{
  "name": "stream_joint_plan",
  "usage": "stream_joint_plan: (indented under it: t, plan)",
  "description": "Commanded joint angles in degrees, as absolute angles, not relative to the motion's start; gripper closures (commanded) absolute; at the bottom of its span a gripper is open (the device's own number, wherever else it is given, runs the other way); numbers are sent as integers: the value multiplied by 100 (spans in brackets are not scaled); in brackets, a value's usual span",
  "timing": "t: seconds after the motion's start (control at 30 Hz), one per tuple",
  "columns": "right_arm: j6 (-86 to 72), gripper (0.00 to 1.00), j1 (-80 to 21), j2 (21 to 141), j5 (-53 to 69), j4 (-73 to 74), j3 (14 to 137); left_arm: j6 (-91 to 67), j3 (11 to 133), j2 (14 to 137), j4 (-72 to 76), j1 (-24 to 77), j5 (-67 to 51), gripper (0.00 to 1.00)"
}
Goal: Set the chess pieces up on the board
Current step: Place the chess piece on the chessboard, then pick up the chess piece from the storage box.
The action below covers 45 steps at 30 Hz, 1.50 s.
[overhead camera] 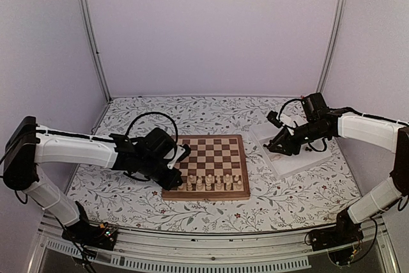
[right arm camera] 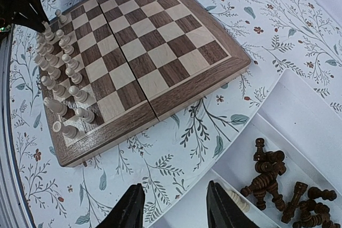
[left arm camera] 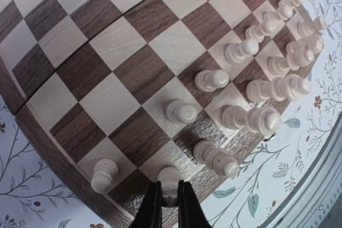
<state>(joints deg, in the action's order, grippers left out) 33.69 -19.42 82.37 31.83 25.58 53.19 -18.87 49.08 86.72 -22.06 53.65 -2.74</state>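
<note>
1. The bench (overhead camera: 128, 190) has a white cover printed with leafy sprigs, and both arms reach out over it.
2. The board (overhead camera: 214, 151) lies flat at the middle of the bench. Its fold seam runs from left to right in the overhead view. Most of its dark and cream squares are bare.
3. The white tray (overhead camera: 297, 164) sits on the bench to the right of the board, set apart from it and turned at an angle.
4. The right gripper (right arm camera: 173, 206) hangs over the tray's near-left edge. Its fingers are partly spread and nothing is between them.
5. The left gripper (left arm camera: 170, 193) is at the board's near-left corner. Its fingers are pinched narrow on a pale chessman that stands upright on the near row's second square from the left. I cannot tell which kind of piece it is.
6. The dark chess pieces (right arm camera: 272, 177) lie tumbled in a heap in one compartment of the tray, just right of the right gripper in its wrist view. One pale piece (right arm camera: 238, 201) lies in the neighbouring compartment.
7. The pale chess pieces (overhead camera: 211, 182) stand upright in two rows along the board's near edge, one to a square. The squares farther back hold none.
</note>
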Motion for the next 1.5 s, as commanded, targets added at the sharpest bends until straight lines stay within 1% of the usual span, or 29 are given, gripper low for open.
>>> stream_joint_plan:
  t: [0.0, 0.07, 0.17, 0.3, 0.4, 0.6, 0.73, 0.87, 1.0, 1.2, 1.33, 1.47]
  plan:
    - [3401, 57, -1917, 8279, 3157, 2525, 5309, -1811, 4939, 8821, -2082, 5462, -352, 95]
    - [3406, 57, -1918, 8279, 3147, 2518, 5311, -1792, 4956, 8845, -2092, 5467, -339, 94]
    - [3402, 57, -1918, 8279, 3146, 2527, 5304, -1788, 4998, 8868, -2136, 5475, -334, 88]
    - [3397, 57, -1917, 8279, 3150, 2523, 5317, -1786, 5060, 8864, -2262, 5500, -260, 76]
    - [3381, 57, -1921, 8256, 3169, 2527, 5325, -1782, 5125, 8818, -2380, 5511, -197, 71]
    - [3278, 57, -1836, 8185, 3214, 2558, 5396, -1727, 5388, 8573, -2553, 5521, -88, 64]
    - [3216, 57, -1381, 8135, 3335, 2731, 5523, -1524, 5901, 8429, -2888, 5525, 123, 59]
    - [3431, 60, -998, 8227, 3152, 3037, 5565, -1138, 6503, 8508, -2881, 5503, 363, 58]
    - [3721, 62, -920, 8301, 2792, 3135, 5332, -906, 7222, 8882, -2514, 5468, 289, 58]
    - [4427, 65, -922, 8464, 2598, 3214, 5025, -879, 8005, 9720, -1631, 5424, -355, 57]
    - [5054, 65, -930, 8526, 2502, 3144, 4989, -857, 8734, 10416, -1733, 5375, -707, 57]
    - [5690, 65, -981, 8662, 2304, 2967, 4976, -845, 8998, 10707, -1667, 5321, -834, 56]
